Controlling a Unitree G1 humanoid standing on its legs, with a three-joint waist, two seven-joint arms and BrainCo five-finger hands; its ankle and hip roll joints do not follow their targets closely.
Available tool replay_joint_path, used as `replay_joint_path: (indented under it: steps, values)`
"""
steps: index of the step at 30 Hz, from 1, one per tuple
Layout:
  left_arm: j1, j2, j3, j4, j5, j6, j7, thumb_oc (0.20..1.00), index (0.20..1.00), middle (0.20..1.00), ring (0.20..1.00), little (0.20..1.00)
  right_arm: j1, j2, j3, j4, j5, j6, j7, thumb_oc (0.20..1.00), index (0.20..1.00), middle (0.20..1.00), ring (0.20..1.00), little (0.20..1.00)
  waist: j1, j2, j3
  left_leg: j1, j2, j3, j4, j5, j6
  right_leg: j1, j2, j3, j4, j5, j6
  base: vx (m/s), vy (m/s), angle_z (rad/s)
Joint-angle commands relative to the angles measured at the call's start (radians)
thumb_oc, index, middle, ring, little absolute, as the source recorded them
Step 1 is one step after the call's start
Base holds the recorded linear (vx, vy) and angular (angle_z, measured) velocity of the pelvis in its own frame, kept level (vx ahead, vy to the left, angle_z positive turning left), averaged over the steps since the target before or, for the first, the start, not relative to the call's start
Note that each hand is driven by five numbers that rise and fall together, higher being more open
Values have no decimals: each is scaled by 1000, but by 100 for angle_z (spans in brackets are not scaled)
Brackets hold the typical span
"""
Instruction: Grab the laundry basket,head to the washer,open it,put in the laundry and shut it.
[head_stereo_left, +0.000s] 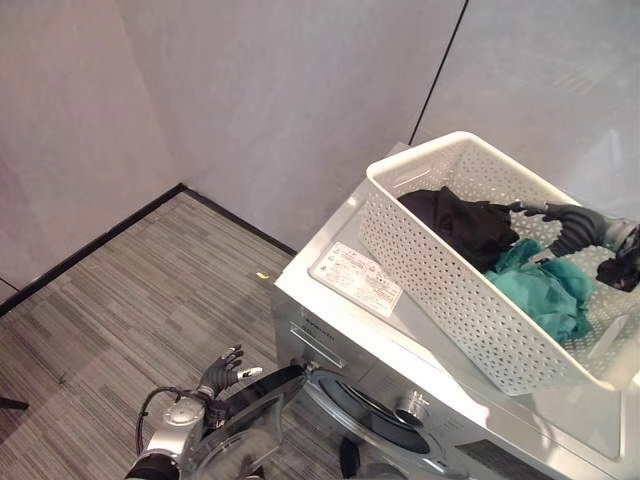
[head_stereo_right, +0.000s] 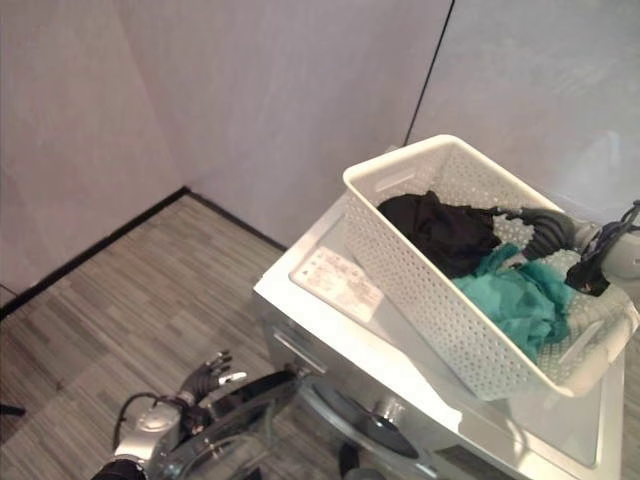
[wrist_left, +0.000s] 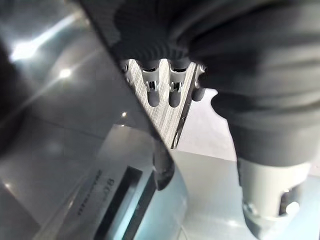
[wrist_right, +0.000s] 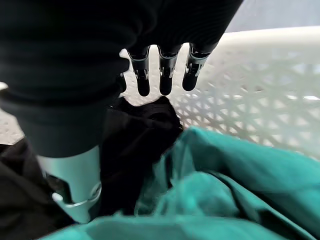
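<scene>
Grey striped floor (head_stereo_left: 150, 300) runs up to pale walls, and a silver washer (head_stereo_left: 420, 350) stands in the corner. Its round door (head_stereo_left: 250, 425) hangs open at the front, low down. On top of the washer sits the white laundry basket (head_stereo_left: 440, 290), with its long side running from the near right to the far left. Inside lie a black cloth (head_stereo_left: 460, 225) and a green cloth (head_stereo_left: 545, 285), touching each other.

Robot's right hand (head_stereo_left: 570, 225) is inside the basket, right above the clothes. Its fingers (wrist_right: 162, 75) are straight and a little apart, and they hold nothing yet. The black cloth lies just under the fingertips, and the green cloth lies closer to the wrist.

Left hand (head_stereo_left: 220, 375) is down by the open door, fingers spread, resting against the door's edge.

So the right hand is the near one. I think it needs to dip down and close on a cloth.
</scene>
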Motion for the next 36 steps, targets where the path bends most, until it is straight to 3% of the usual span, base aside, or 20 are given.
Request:
replay_joint_path:
  steps: [1,6,15,19,21,22,27,32,36]
  values:
    - [23,-57,-71,89,-4,-6,-24,1000,1000,1000,1000,1000,-88,-36,-20,4,3,-18,-29,1000,1000,1000,1000,1000,32,-17,-27,14,37,-33,109,-133,16,-30,-3,11,80,-68,16,0,0,0]
    - [28,-60,-59,100,-9,-7,-22,1000,1000,1000,1000,1000,-57,-6,-26,-22,3,-14,-21,1000,1000,1000,1000,1000,39,-27,-29,19,38,-29,112,-139,20,-34,-1,20,91,-71,16,4,6,-3]
    - [44,-64,-57,95,-18,-6,-17,1000,1000,1000,1000,1000,-21,86,-48,28,-38,0,-41,1000,1000,1000,1000,1000,61,-19,-18,11,28,-49,102,-135,22,-25,-12,-1,75,-72,14,1,0,1]
    - [60,-61,-49,85,-25,-4,1,1000,1000,1000,1000,1000,-17,189,-87,93,-102,18,-106,1000,1000,1000,1000,1000,80,-9,8,-23,20,-74,115,-134,28,-34,-22,-13,71,-69,13,-26,-3,7]
    - [60,-61,-49,85,-25,-4,1,1000,1000,1000,1000,1000,-17,189,-87,93,-102,18,-106,1000,1000,1000,1000,1000,80,-9,8,-23,20,-74,115,-134,28,-34,-22,-13,71,-69,13,-29,-12,17]
    - [70,-57,-39,81,-44,-2,22,1000,1000,1000,1000,1000,-42,275,-99,173,-143,30,-155,1000,1000,1000,1000,1000,101,-4,29,-55,14,-92,132,-134,33,-45,-26,-22,70,-67,10,-50,-21,16]
    - [86,-47,-19,60,-80,-1,41,1000,1000,1000,1000,1000,-135,345,-64,251,-185,38,-202,1000,1000,1000,1000,1000,129,-1,67,-120,11,-123,171,-132,35,-70,-29,-42,77,-64,3,-77,-30,16]
    - [86,-28,-18,56,-74,5,31,1000,1000,1000,1000,1000,-210,338,106,301,-237,50,-103,1000,1000,1000,1000,1000,149,-13,94,-161,17,-149,195,-126,28,-82,-23,-66,84,-67,-5,-50,-31,26]
    - [84,-26,-30,45,-55,3,11,1000,1000,1000,1000,1000,-177,291,242,204,-259,33,16,1000,1000,1000,1000,1000,152,-26,102,-166,23,-163,203,-125,21,-75,-18,-81,88,-77,-8,-10,-30,8]
